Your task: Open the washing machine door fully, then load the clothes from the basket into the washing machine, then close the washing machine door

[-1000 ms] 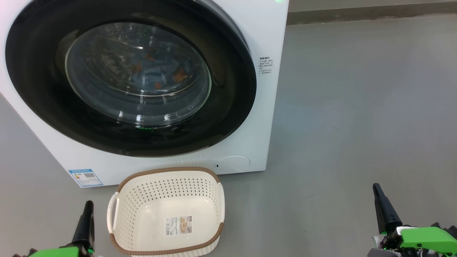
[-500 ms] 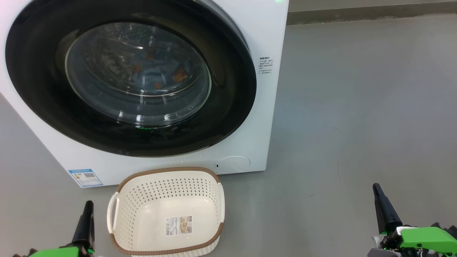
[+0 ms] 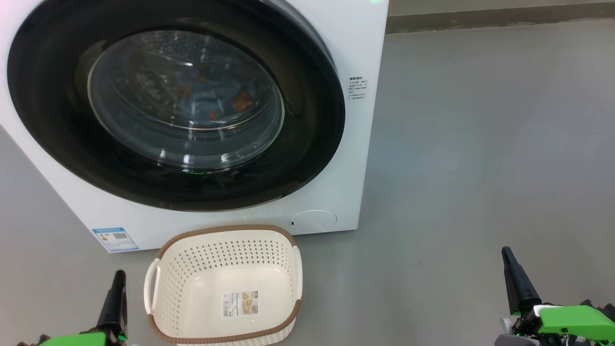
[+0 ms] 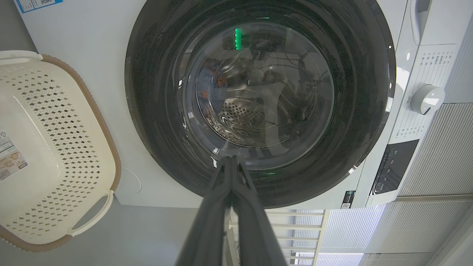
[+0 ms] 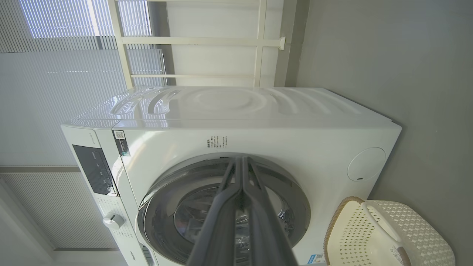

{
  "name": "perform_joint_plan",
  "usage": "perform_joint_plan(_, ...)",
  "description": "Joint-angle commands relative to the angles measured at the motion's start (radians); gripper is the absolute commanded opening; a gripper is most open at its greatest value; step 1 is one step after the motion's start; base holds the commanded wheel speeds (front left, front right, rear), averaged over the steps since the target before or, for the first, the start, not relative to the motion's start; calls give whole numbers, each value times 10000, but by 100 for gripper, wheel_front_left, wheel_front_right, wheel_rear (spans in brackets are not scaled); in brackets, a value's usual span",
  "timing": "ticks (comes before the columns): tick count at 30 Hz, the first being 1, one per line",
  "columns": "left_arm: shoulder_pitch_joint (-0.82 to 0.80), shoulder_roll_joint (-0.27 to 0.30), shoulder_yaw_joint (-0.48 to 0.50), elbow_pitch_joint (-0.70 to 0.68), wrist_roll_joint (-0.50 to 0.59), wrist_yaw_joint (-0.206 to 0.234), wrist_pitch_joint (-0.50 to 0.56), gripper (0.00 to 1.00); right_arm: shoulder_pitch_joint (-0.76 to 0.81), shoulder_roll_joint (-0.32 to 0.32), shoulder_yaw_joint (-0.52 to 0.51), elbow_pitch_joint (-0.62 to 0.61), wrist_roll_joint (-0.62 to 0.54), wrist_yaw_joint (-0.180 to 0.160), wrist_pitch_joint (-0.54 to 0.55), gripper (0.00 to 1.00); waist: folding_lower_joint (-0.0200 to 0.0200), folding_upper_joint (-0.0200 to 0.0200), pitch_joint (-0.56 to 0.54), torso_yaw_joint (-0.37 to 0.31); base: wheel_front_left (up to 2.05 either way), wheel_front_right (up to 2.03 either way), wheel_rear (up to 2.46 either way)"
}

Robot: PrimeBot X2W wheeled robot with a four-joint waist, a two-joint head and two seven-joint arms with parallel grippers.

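Item: big white boxy front-loading washing machine (image 3: 358, 48), set on a grey smooth floor (image 3: 480, 144). A blue label sticker (image 3: 115, 239) and a round lower hatch (image 3: 313, 221) are borne on its front.

Item: large round door with a wide glossy black ring (image 3: 48, 105) and a bulging clear glass centre. It is seen closed, flush against the machine front.

Item: soft light-blue clothes with small orange-brown figures (image 3: 211, 103). They are seen dimly through the glass, inside the drum.

Item: small rectangular cream-white perforated plastic basket with a brown woven-look rim (image 3: 226, 228). It is placed on the floor just in front of the machine, below the door. A label sticker (image 3: 240, 303) is fixed to its bare bottom.

Item: left gripper (image 3: 119, 274). It is held just left of the basket, fingers pressed together, nothing gripped.

Item: right gripper (image 3: 506, 251). It is held well apart to the right over the floor, fingers likewise pressed together, nothing gripped.
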Motion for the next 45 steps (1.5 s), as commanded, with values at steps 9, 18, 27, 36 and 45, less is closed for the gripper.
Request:
perform_joint_plan(9,-383,198,338,-270,-36,-106,71,0,-401,-127,244,-249,42,-11,74,0,0,-1,0,0,0,0,0)
perform_joint_plan(18,-383,198,338,-270,-36,-106,70,0,-401,-127,244,-249,42,-11,74,0,0,-1,0,0,0,0,0)
perform_joint_plan(27,-383,198,338,-270,-36,-106,70,0,-401,-127,245,-249,42,-11,74,0,0,-1,0,0,0,0,0)
perform_joint_plan(36,-383,198,338,-271,-37,-106,70,0,-401,-127,245,-249,43,-11,74,0,0,-1,0,0,0,0,0)
perform_joint_plan(45,-383,198,338,-271,-37,-106,70,0,-401,-127,245,-249,43,-11,74,0,0,-1,0,0,0,0,0)
